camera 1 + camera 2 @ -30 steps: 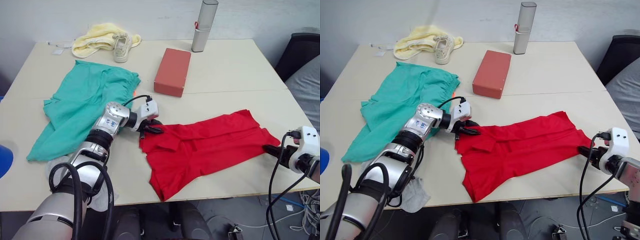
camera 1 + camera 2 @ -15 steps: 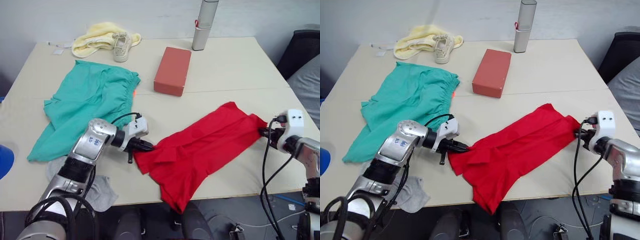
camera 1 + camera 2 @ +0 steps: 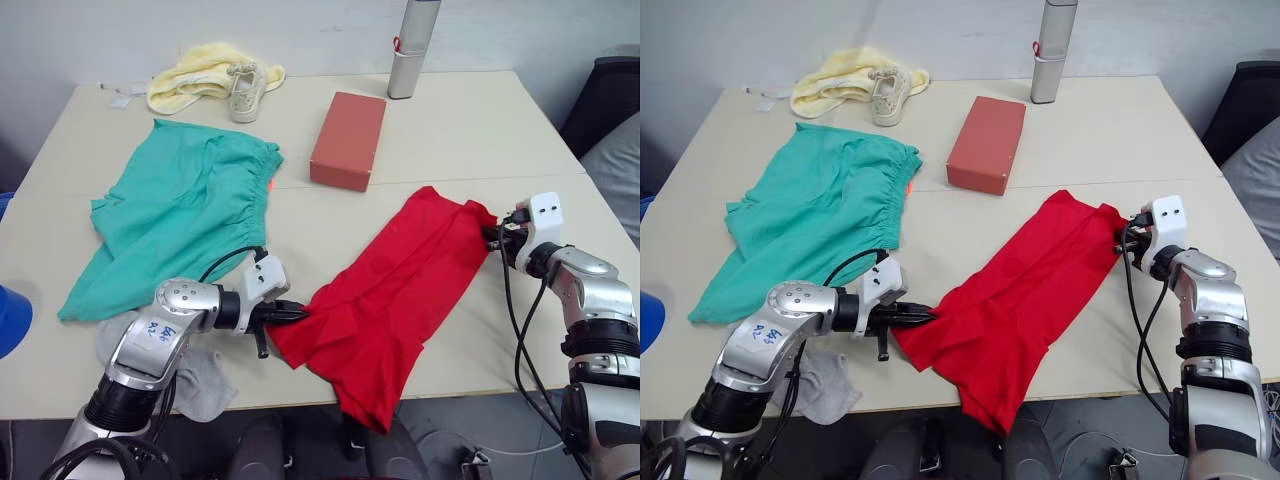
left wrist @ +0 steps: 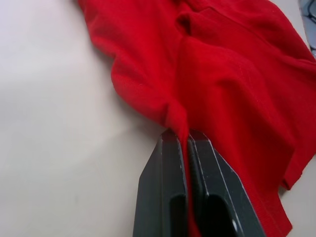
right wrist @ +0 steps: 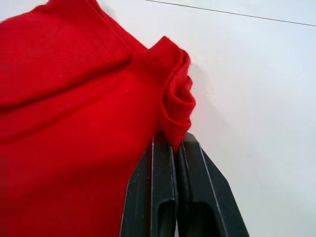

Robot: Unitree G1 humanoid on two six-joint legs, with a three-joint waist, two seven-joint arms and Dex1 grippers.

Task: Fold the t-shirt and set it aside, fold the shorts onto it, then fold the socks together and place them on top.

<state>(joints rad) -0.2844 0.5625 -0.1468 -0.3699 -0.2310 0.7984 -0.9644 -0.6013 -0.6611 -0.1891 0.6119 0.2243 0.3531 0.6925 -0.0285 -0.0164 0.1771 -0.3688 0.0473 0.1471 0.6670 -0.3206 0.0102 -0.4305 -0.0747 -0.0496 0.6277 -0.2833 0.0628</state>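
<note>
Both grippers clench the red t-shirt (image 3: 395, 275), stretched diagonally across the table's (image 3: 450, 130) near half with one end hanging over the front edge: the left gripper (image 3: 292, 314) pinches its near-left edge, the right gripper (image 3: 492, 233) its far-right corner; teal shorts (image 3: 180, 215) lie to the left

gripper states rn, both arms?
Left gripper: shut on the t-shirt, near edge.
Right gripper: shut on the t-shirt, far corner.
</note>
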